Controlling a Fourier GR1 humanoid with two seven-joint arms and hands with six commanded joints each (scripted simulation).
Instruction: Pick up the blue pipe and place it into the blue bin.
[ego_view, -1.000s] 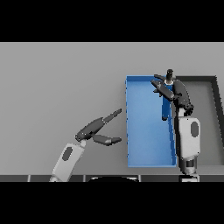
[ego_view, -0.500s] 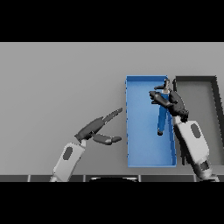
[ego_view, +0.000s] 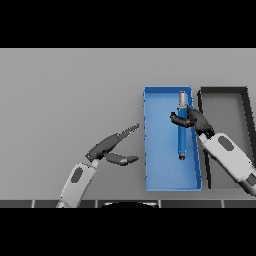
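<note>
Head view: grey table (ego_view: 65, 90) is seen stretching wide and bare to the left and top, giving ample open room there. Right of centre a blue bin (ego_view: 160, 170) is set lengthwise, its raised rim forming a long rectangle. Just beside its right wall a dark bin (ego_view: 225, 100) is placed, slightly angled, its right edge cut by the picture's border; only a narrow strip of table is left between the two. The blue pipe (ego_view: 182, 135) is seen inside the blue bin, along the right half, its grey tip pointed to the far end. The right hand (ego_view: 192, 120) is reached over the bin's right wall, its fingers curled round the pipe's upper part. The left hand (ego_view: 112, 150) is held over the table just left of the bin, fingers straight and spread, thumb apart, holding nothing. No writing or labels can be made out.
</note>
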